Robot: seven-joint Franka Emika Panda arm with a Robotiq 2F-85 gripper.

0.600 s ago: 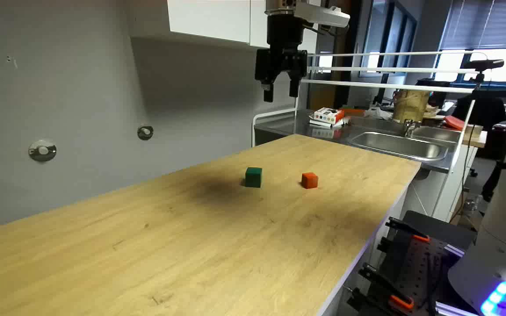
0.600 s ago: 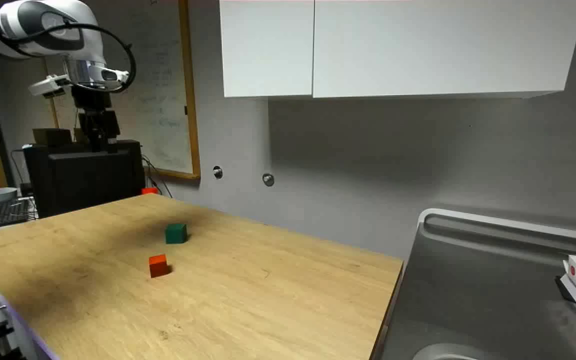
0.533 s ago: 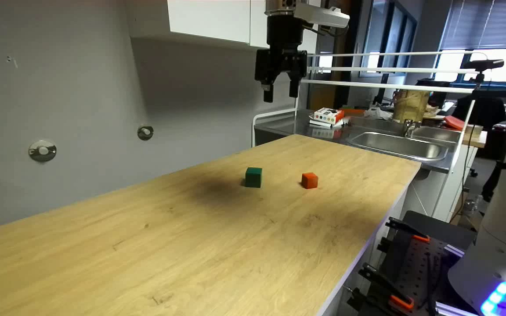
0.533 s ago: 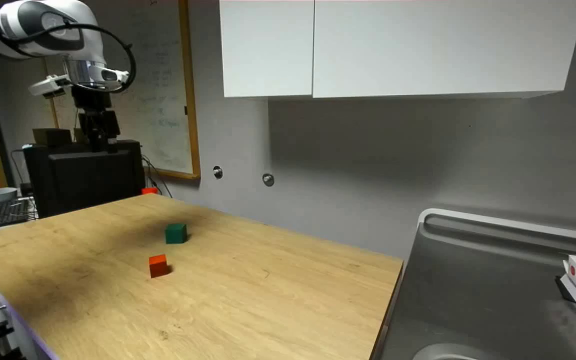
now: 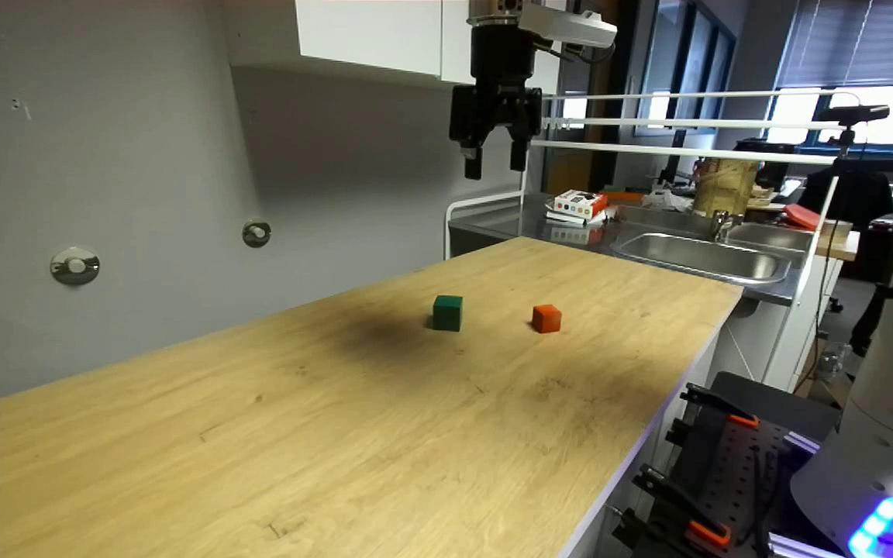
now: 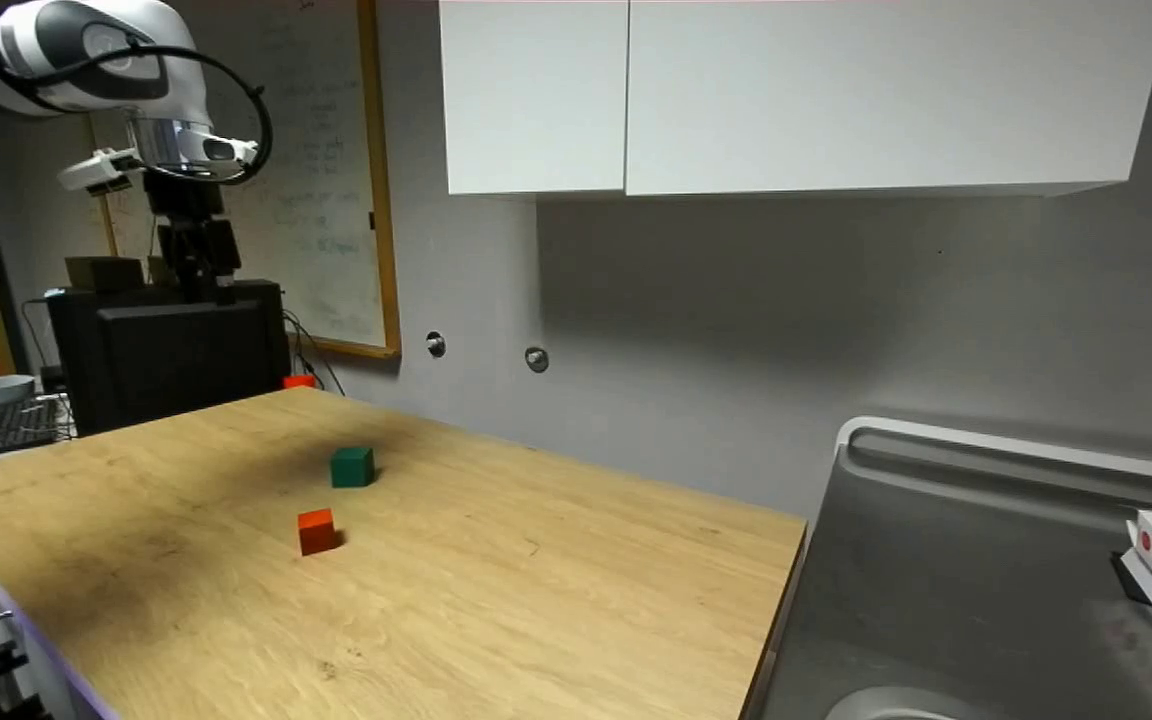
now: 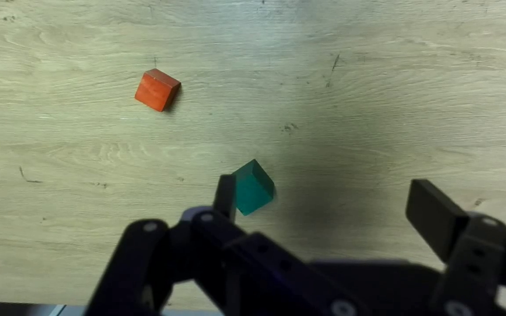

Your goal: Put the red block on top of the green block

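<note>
— Nearest first: how does the pincer (image 7: pixel 330 208) stand?

— Spread wide along the bottom of the wrist view, with nothing inside it. I'd take that as readiness for a block.

— Is it touching the green block (image 7: pixel 255 188), low in the middle of that frame? One corner is covered.

— Only by line of sight. Both exterior views show the pincer well above the surface (image 7: pixel 389 96). Hung that high, it lets the wrist view take in both blocks, which may be the reason.

— And the red block (image 7: pixel 156 91)?

— Upper left of the wrist view, resting on the surface, apart from the green one. The gap looks useful: room to come down around red without knocking green.

— It sits skewed, though.

— Yes, its sides run aslant to the pincer's opening, so I'd expect a turn before gripping flat faces. Green is skewed too, but its top looks level, a fair seat for red.

— So no stacking done?

— None; lifting red should come first.

— And farthest off?

— In an exterior view, a sink (image 5: pixel 702 256) at the right and a small box (image 5: pixel 580 204) right of the middle, past the surface's far edge. Neither seems to have a part in this.
</note>
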